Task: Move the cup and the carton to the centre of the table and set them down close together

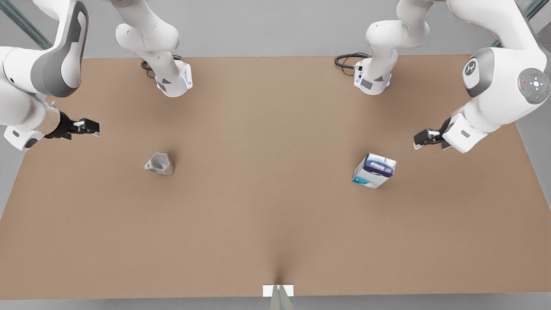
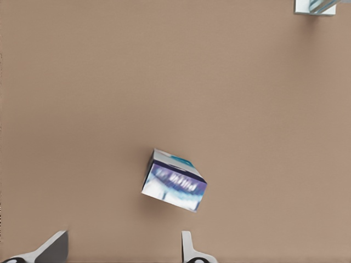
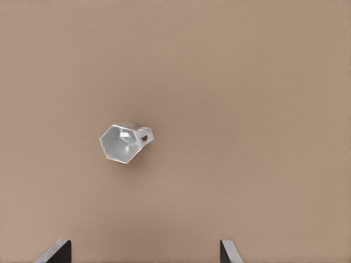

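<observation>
The silvery faceted cup (image 1: 159, 164) stands on the table (image 1: 267, 206) toward the front view's left; the right wrist view looks down into the cup (image 3: 123, 142). My right gripper (image 1: 88, 127) hovers open above and to the left of it, its fingertips (image 3: 57, 252) wide apart and holding nothing. The white carton (image 1: 373, 170) with the blue-purple panel sits toward the front view's right, turned at an angle (image 2: 174, 181). My left gripper (image 1: 424, 138) hangs open, up and to the right of the carton, its fingertips (image 2: 189, 249) spread and holding nothing.
Both arm bases (image 1: 174, 79) (image 1: 372, 79) stand along the far edge with dark cables beside them. A small white tab (image 1: 278, 290) marks the near edge's middle. Bare tabletop lies between cup and carton.
</observation>
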{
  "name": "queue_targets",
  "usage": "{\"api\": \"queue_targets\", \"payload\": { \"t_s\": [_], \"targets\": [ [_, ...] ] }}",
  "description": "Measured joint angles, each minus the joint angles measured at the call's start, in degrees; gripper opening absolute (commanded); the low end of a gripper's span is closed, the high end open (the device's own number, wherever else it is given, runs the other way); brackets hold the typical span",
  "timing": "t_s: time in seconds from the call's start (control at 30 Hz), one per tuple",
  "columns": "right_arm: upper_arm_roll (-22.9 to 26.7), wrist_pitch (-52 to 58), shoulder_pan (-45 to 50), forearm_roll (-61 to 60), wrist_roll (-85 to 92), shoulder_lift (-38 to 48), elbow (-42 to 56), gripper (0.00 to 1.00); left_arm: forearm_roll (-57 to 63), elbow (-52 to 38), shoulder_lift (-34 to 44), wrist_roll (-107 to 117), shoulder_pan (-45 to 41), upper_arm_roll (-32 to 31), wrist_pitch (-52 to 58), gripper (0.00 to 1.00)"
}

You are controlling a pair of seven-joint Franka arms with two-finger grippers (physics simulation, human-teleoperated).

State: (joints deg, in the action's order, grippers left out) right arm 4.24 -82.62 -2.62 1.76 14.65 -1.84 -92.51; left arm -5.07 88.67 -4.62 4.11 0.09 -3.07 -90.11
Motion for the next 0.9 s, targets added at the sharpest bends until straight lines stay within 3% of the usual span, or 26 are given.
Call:
{"api": "queue_targets", "payload": {
  "t_s": [0.17,0.27,0.43,0.9],
  "targets": [
    [-0.5,-1.1,7.3,-1.0,-0.3,-1.4,-0.5,1.0,0.1,2.7,0.6,-0.1,-0.5,0.1,0.2,1.0],
    [-1.3,-17.3,8.1,-1.6,-0.5,-3.9,-10.3,1.0,0.1,4.1,0.2,0.0,-0.3,0.3,0.0,1.0],
    [-1.3,-34.8,15.5,-2.5,-10.0,-7.5,-20.4,1.0,0.1,5.8,-0.1,0.8,0.1,1.5,0.0,1.0],
    [-1.8,-45.5,13.9,-2.7,-16.0,-9.6,-33.1,1.0,0.1,8.5,-0.6,0.9,-0.2,1.5,-0.5,1.0]
  ]
}}
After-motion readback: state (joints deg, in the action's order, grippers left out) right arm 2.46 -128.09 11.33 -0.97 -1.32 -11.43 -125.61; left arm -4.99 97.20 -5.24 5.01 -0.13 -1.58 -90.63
